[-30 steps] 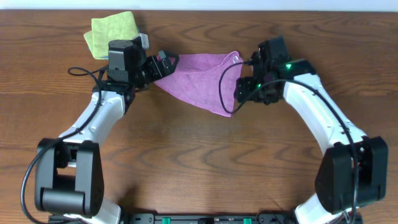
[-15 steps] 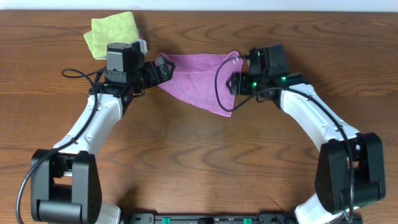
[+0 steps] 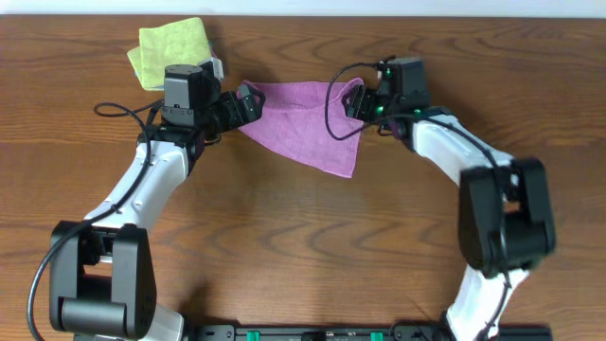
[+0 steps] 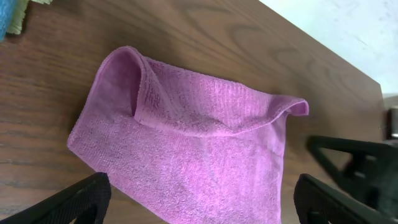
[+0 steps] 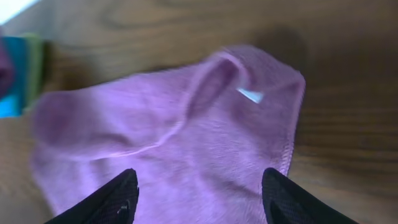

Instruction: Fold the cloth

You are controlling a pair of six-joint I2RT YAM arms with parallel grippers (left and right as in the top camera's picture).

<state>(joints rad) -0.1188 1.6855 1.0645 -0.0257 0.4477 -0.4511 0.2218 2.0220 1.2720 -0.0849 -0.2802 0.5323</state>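
The cloth (image 3: 303, 128) lies on the brown wooden desk (image 3: 303, 246) toward its far edge, between the two hands; from overhead it makes a rough triangle, broad along the far side and narrowing to a tip that points toward the near side; it rests flat on the wood apart from its far edge, which is turned over on itself in a loose raised fold

The left hand (image 3: 248, 102) sits at the cloth's left corner with its fingers spread wide, gripping nothing; in the left wrist view the cloth (image 4: 186, 155) fills the space ahead of the left hand (image 4: 202, 183), a dark finger (image 4: 81, 199) showing at each lower corner, the folded lip arching across the middle of the fabric

The right hand (image 3: 358, 102) is at the cloth's far right corner, a black cable (image 3: 333, 104) looping over the fabric beside it; in the right wrist view, which is somewhat blurred, the right hand (image 5: 199, 180) has its fingers parted with the cloth (image 5: 174, 149) lying between and below them, not pinched; a small white tag (image 5: 250, 94) shows near the raised corner

A yellow-green cloth (image 3: 170, 47) lies folded at the far left, just behind the left arm, apart from the purple one
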